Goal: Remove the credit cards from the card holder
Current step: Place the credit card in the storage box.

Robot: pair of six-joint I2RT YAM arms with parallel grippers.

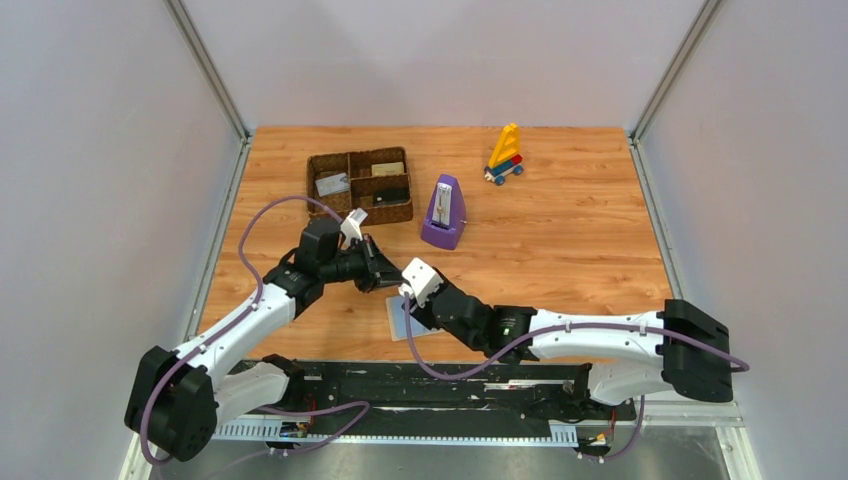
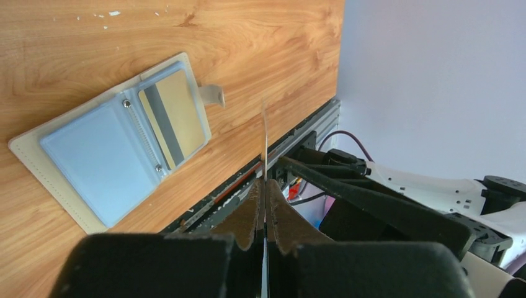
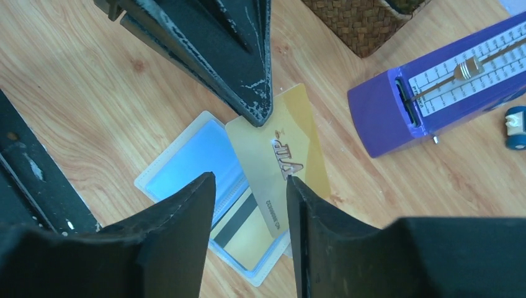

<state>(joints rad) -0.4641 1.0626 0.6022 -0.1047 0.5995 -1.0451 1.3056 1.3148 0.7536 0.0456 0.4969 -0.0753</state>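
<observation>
1. Grey walls close in a wooden table [image 1: 560,250] on three sides; both arms reach from the near edge toward its middle-left.
2. Brown woven compartment tray [image 1: 395,214] sits at the far left; a pale card [image 1: 332,184], a tan card [image 1: 388,168] and a black card [image 1: 392,193] lie in separate compartments.
3. Purple metronome [image 1: 443,212] stands just right of the tray.
4. Light-blue card holder [image 2: 93,155] lies open and flat near the front edge, below both grippers; one pocket holds a gold striped card [image 2: 177,118] (stripe side up).
5. Coloured toy boat [image 1: 505,155] stands on wheels at the back, well apart from the rest.
6. Left gripper [image 2: 265,186] is clamped on a gold VIP card [image 3: 279,149], seen edge-on from its own wrist; the card is held in the air, out of the holder.
7. Right gripper [image 3: 250,186] has its jaws apart just beside that card; it grips nothing.
</observation>
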